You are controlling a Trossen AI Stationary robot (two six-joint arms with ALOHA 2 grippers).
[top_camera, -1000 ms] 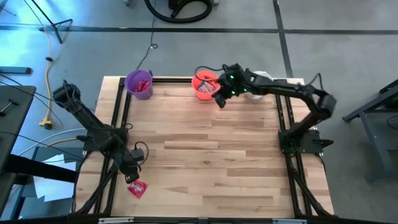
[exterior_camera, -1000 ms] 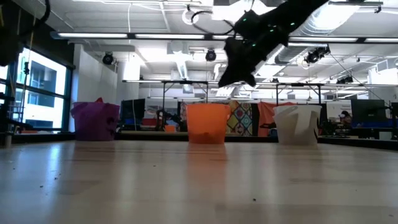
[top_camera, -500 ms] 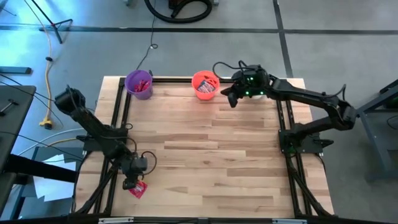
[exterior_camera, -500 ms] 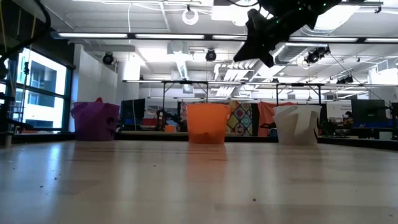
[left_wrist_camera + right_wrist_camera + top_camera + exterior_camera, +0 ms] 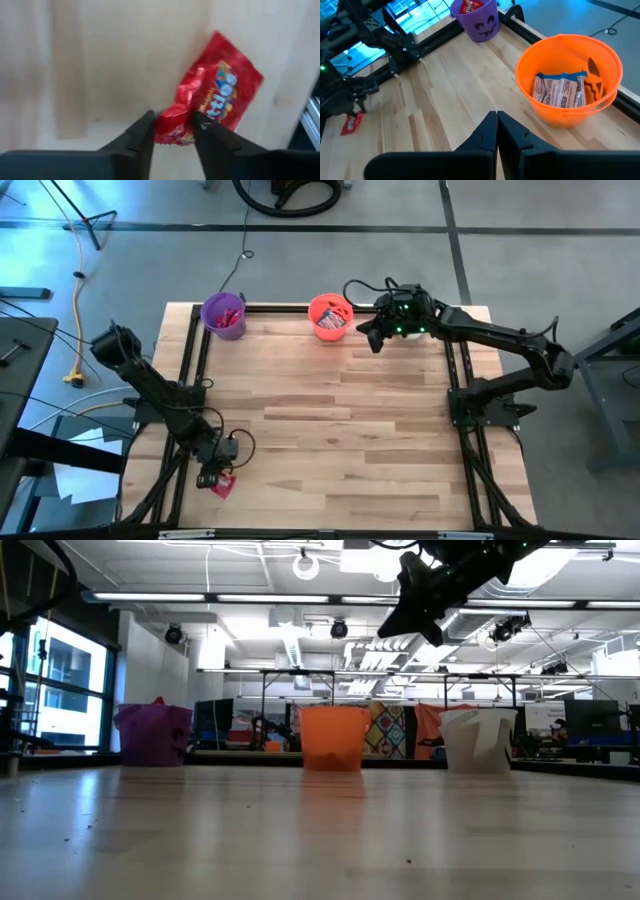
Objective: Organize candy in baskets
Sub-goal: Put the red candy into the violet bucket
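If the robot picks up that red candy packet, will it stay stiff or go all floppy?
Probably floppy: the red candy packet looks crinkled and bunched where the left gripper straddles its end. It is likely light, being thin and flat on the table. Its shiny wrapper might slip a little.

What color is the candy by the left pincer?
Red, with colourful letters on the candy packet. It shows best in the left wrist view.

Left arm folded low, left gripper (image 5: 214, 478) angled down, fingers slightly parted. Right arm stretched out and raised, right gripper (image 5: 496, 131) fingers pressed together.
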